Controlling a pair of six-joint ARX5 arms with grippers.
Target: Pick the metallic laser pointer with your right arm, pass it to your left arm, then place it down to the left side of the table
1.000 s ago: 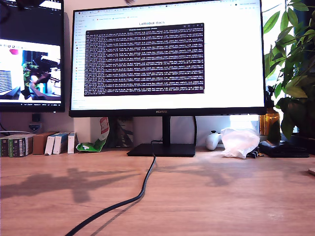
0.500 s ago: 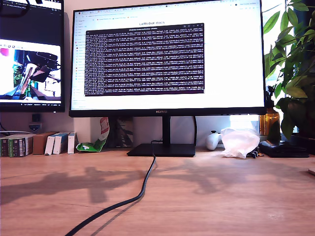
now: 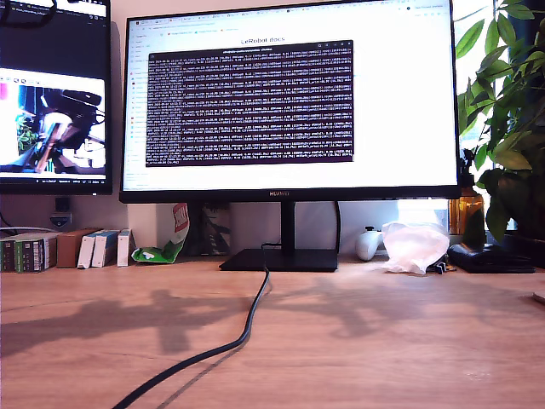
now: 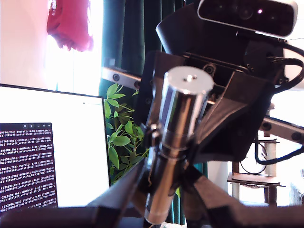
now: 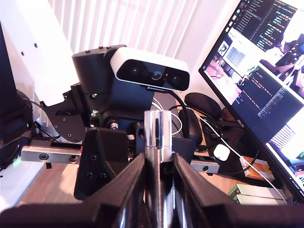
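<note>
1. The slim, shiny silver-chrome metallic laser pointer (image 4: 176, 142) is a segmented cylinder with ring grooves; its flat round end with a small central hole faces the first wrist camera.
2. It sits lengthwise between black wedge-shaped fingers in both wrist views (image 5: 157, 156), held up in the air.
3. The wide light-brown wooden table (image 3: 383, 341), its grain visible, shows no pointer on it in the exterior view.

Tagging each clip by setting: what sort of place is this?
Likely a home office desk: a wooden table carries a large monitor showing terminal text, a second screen, a houseplant and small boxes.
</note>
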